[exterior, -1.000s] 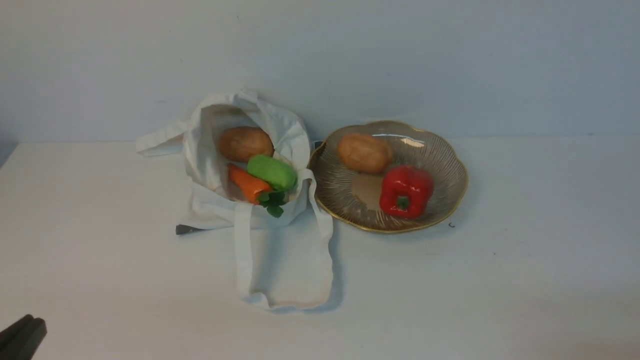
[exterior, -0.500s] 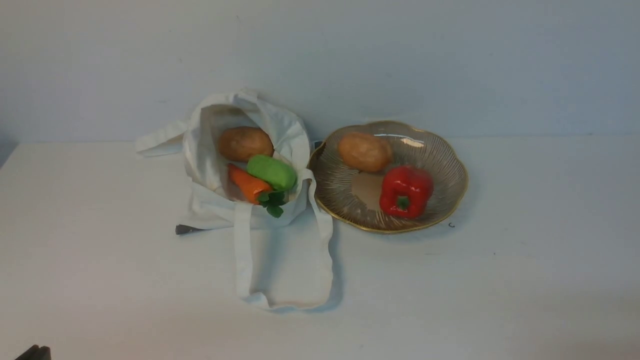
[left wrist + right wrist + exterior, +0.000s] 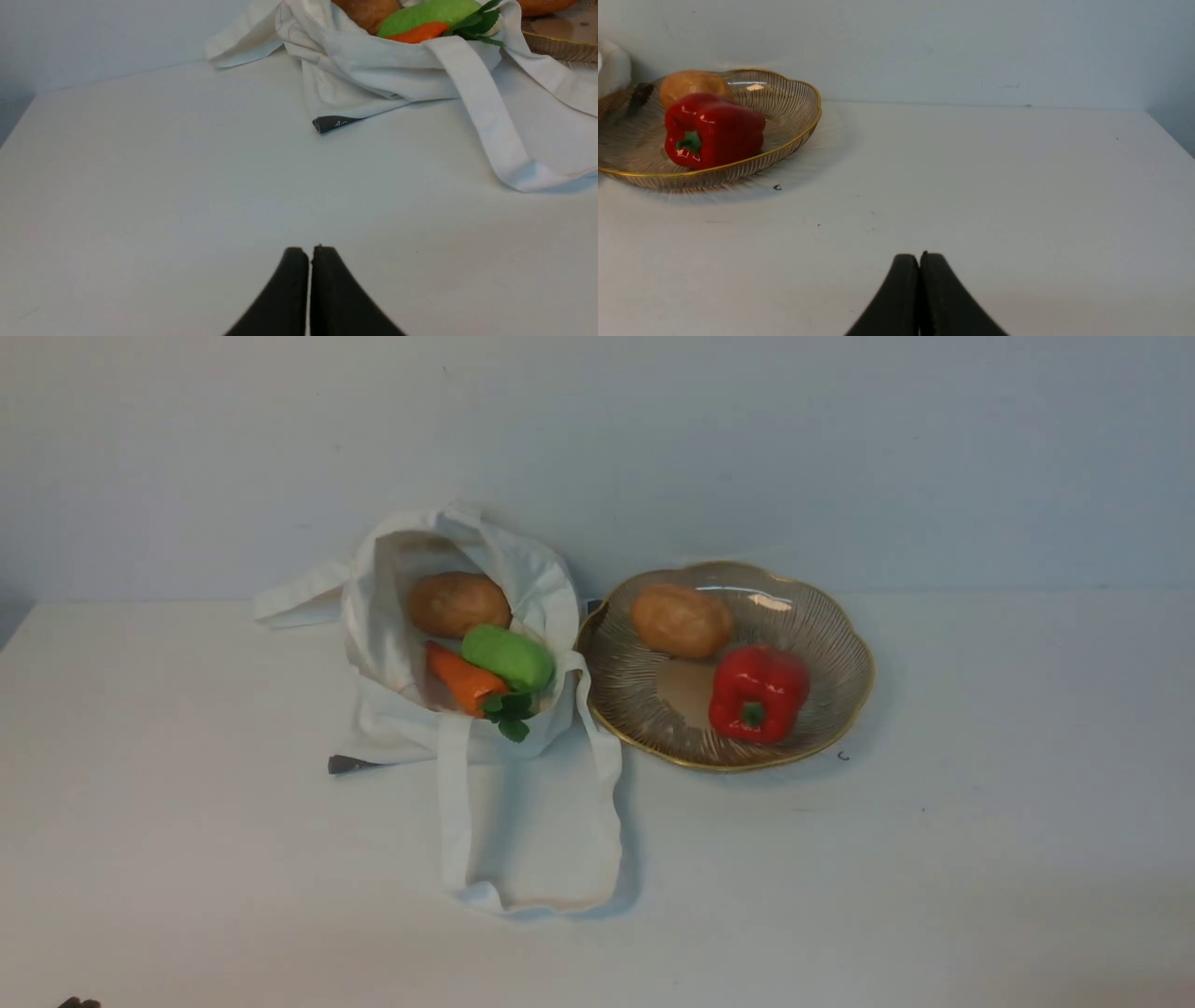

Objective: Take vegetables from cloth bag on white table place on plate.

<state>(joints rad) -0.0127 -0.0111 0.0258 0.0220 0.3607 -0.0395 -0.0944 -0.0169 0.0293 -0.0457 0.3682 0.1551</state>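
Vegetables are partly moved: one potato (image 3: 681, 620) and a red pepper (image 3: 757, 693) lie on the plate (image 3: 845, 709); another potato (image 3: 457, 603), carrot (image 3: 459, 678) and green one (image 3: 509, 656) remain in the cloth bag (image 3: 392, 728). Both the left gripper (image 3: 310, 252) and right gripper (image 3: 919, 259) are closed, empty, over the white table (image 3: 980, 859).

Open table (image 3: 980, 859) beside plate (image 3: 845, 709)

Red pepper (image 3: 757, 693), gold-rimmed plate (image 3: 845, 625)

A plain pale grey-blue wall (image 3: 840, 448) stands behind.
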